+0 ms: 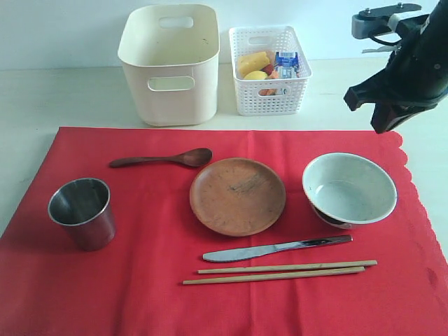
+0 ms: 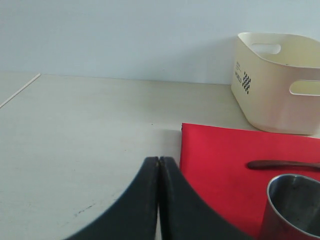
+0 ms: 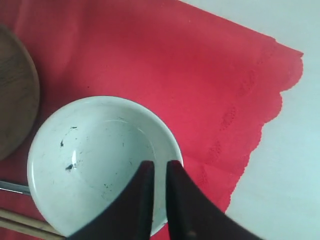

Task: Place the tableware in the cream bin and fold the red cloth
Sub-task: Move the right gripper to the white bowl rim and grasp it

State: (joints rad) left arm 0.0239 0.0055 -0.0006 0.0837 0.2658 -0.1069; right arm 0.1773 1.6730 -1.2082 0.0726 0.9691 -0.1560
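Bowl (image 3: 90, 150) rests on the red cloth (image 3: 175, 65); the right gripper (image 3: 160, 164) hangs above it, barely parted and empty; the left gripper (image 2: 159, 159) is closed, empty.

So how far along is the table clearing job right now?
Nothing seems done: the cream bin looks empty. In hand: the right pincer hovers over the bowl, jaws slightly apart, holding nothing. To do: bowl, steel cup, spoon, plate, knife and chopsticks all lie on the flat, unfolded red cloth.

The cloth (image 1: 154, 280) is red, the bin (image 1: 168, 105) cream, the plate (image 1: 238, 196) brown.
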